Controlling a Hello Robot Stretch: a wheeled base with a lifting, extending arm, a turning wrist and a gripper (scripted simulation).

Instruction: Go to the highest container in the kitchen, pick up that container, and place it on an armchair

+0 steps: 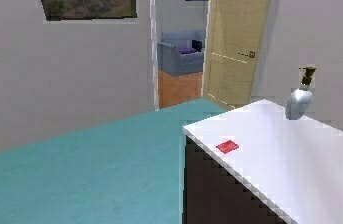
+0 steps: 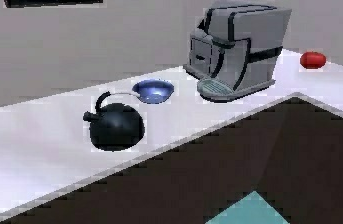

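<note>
On the white counter (image 2: 39,150) in the arm side view stand a black kettle (image 2: 115,125), a blue bowl (image 2: 154,92) behind it and a grey coffee machine (image 2: 237,52) at the right. A small red round thing (image 2: 313,60) lies at the counter's far right. In the forward view a grey soap dispenser bottle (image 1: 300,96) with a dark pump stands on the white counter (image 1: 299,160), and a small red flat thing (image 1: 227,146) lies near its front edge. Through the doorway a blue-grey armchair (image 1: 180,55) shows in the room beyond.
A teal floor (image 1: 89,170) stretches from the counter toward the open doorway (image 1: 182,50). A light wooden door (image 1: 235,50) stands open at its right. A framed picture (image 1: 89,8) hangs on the grey wall. The counter's dark cabinet front (image 2: 279,160) bounds the teal floor (image 2: 249,212).
</note>
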